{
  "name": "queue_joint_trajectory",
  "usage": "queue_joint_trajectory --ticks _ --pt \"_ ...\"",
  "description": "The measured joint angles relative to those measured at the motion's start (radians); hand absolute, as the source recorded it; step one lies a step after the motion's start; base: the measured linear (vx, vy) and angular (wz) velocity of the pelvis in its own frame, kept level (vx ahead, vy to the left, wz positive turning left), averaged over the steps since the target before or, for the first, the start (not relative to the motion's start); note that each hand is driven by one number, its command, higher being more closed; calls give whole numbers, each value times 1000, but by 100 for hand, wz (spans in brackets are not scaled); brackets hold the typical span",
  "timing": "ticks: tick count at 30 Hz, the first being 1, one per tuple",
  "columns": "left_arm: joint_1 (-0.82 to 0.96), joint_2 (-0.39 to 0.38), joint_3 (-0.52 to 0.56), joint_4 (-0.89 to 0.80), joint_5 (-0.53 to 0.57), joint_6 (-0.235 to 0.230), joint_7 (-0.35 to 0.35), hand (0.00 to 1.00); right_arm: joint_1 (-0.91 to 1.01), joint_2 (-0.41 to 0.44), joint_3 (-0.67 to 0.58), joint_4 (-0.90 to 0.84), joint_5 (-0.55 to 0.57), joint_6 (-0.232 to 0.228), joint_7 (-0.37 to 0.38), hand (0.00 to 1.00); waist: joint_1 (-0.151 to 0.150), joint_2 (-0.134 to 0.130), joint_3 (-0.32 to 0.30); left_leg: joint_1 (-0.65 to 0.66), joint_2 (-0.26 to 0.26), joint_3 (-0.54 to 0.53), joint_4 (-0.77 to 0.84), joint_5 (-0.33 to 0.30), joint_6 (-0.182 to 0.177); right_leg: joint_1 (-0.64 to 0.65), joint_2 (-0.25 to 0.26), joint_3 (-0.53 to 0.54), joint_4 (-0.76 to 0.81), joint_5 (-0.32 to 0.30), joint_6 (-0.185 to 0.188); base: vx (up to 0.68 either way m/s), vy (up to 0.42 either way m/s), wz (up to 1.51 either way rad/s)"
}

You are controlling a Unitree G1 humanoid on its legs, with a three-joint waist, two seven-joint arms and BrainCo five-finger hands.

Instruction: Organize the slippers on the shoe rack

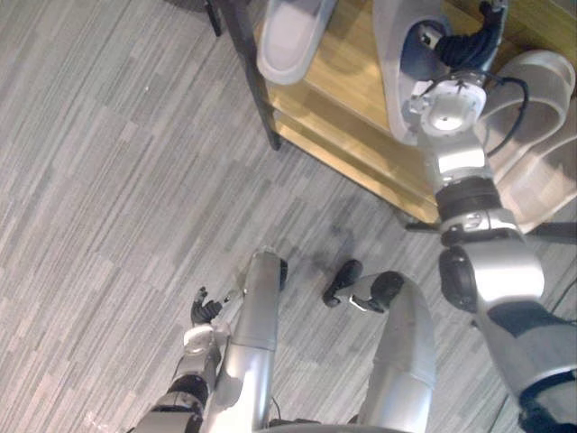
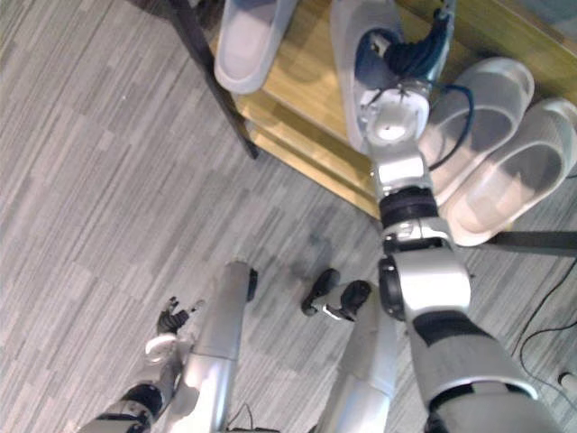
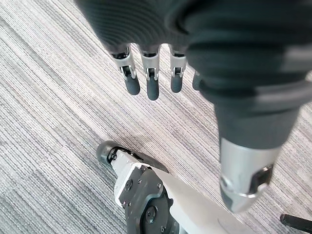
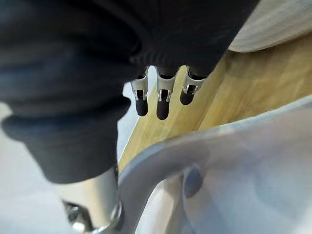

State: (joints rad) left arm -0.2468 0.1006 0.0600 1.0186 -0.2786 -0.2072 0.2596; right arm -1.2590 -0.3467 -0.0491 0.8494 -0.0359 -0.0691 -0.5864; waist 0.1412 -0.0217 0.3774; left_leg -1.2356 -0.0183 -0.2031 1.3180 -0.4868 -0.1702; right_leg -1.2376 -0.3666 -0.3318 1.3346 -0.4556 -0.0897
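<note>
Shoe rack (image 1: 352,81): wooden, pale slippers (image 2: 243,45) on it | right hand (image 4: 163,100): fingers straight over one slipper (image 2: 343,45), released | left hand (image 3: 152,83): relaxed, above carpet (image 1: 108,180)

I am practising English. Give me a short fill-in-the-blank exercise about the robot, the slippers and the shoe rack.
The right hand is at a slipper on the shoe rack, whose shelves are made of ____.
The left hand hangs open and holds ____.
In all, ____ slippers are in the right eye view.
Missing words: wood; nothing; four.
</note>
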Motion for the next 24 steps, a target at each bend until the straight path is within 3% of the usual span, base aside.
queue_joint_trajectory --ticks 11,18,24 --pt "-5 -9 39 16 -19 1 0 0 15 83 -24 -11 75 -18 51 0 -6 -1 -32 23 17 3 -32 5 -2 21 18 -8 -36 3 3 14 13 -3" --pt "-6 -18 74 15 -39 2 -2 0 163 193 -18 -108 126 -61 76 0 -19 -4 -39 71 31 2 -72 7 -4 67 35 -17 -72 5 4 11 8 -2" --pt "-8 -24 102 13 -40 0 -2 0 270 253 -48 -177 160 -70 75 0 -31 -6 -41 92 37 7 -88 7 -4 87 41 -18 -89 10 -2 15 14 -2"
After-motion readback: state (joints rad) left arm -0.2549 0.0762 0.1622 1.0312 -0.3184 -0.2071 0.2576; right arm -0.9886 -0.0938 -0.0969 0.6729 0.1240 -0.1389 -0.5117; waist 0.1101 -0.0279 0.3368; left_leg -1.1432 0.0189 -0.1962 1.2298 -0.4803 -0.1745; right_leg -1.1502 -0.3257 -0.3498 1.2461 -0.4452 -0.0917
